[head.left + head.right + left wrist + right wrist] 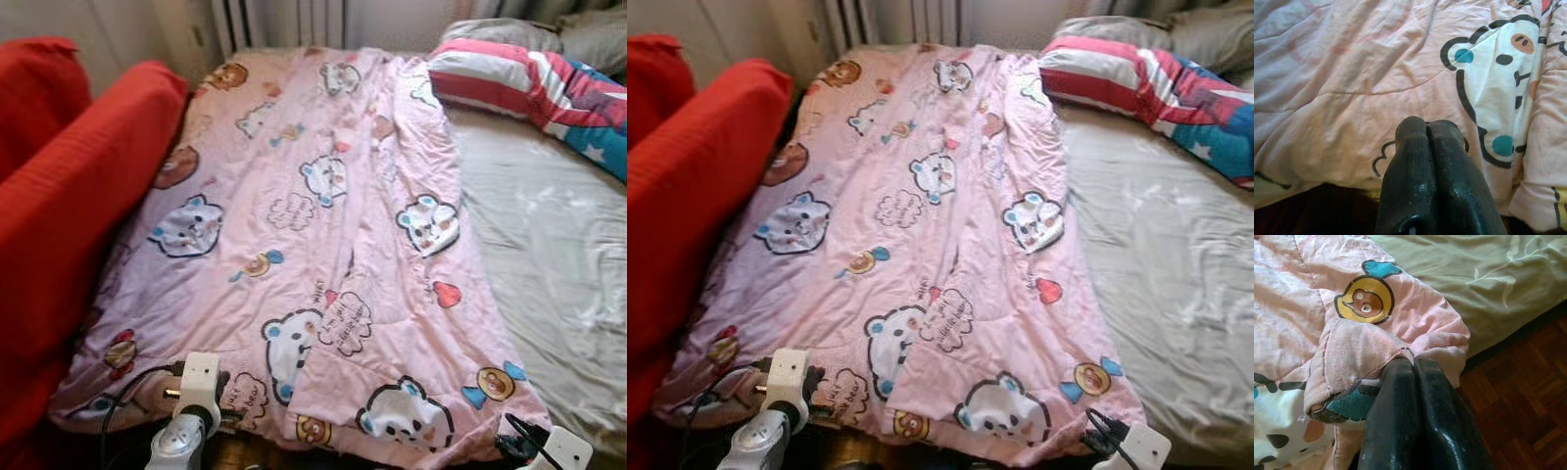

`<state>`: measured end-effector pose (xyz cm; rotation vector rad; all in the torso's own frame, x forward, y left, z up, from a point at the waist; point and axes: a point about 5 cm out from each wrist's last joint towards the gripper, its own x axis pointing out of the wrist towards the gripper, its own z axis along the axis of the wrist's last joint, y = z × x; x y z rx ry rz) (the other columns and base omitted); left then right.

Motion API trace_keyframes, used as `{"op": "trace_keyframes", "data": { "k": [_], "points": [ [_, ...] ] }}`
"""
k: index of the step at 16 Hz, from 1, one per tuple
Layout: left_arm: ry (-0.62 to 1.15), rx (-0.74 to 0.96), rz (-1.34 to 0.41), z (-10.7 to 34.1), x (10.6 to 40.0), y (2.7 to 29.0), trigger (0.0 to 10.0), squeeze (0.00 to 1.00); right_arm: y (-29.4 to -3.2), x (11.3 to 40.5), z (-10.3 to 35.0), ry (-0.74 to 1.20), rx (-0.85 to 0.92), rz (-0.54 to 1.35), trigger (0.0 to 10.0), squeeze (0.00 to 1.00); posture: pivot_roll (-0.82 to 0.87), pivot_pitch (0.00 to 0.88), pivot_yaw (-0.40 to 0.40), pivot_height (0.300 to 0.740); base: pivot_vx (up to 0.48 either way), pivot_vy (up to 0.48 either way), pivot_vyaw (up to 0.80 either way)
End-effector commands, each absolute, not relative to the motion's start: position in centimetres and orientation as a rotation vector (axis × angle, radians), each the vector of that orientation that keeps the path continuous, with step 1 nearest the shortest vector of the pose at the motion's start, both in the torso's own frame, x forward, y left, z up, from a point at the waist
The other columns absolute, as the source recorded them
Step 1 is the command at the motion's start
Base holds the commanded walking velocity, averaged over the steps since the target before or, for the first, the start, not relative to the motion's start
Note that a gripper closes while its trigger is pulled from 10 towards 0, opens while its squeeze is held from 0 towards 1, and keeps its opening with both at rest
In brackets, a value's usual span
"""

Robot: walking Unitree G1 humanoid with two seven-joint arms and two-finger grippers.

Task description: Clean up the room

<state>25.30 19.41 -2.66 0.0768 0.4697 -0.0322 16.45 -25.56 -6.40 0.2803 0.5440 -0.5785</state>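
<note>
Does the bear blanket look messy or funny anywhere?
Yes. The blanket covers just the left half of the bed, leaving the grey sheet bare, and its near right corner is bunched at the right gripper.

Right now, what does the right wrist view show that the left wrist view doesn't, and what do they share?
Right wrist view: the right end effector shut on a bunched corner of the pink blanket, a yellow bear badge, the grey-green bed sheet and the wooden parquet floor.
Left wrist view: the left end effector with fingers together at the blanket's near edge, beside a large white bear face.
Both: the same pink cartoon blanket and closed black fingers.
</note>
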Motion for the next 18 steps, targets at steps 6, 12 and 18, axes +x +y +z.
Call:
{"op": "trace_keyframes", "data": {
  "k": [6, 12, 18],
  "points": [
    [0.499, 0.097, -0.026, -3.22, 24.53, 19.81, 10.0, 0.00, -25.58, 15.74, -6.69, 0.555, 0.287, -0.592, 10.0, 0.00, 0.08, 0.196, 0.017, 0.740, 0.000, -0.144, -0.22],
    [0.495, 0.094, -0.026, -3.14, 24.65, 19.76, 10.0, 0.00, -25.56, 15.84, -6.67, 0.548, 0.304, -0.594, 10.0, 0.00, 0.08, 0.196, 0.018, 0.740, 0.000, -0.480, -0.23],
    [0.503, 0.083, -0.014, -3.23, 24.51, 19.99, 10.0, 0.00, -24.83, 15.36, -7.23, 0.601, 0.293, -0.559, 10.0, 0.00, 0.08, 0.197, 0.017, 0.740, 0.000, -0.080, -0.11]
  ]
}}
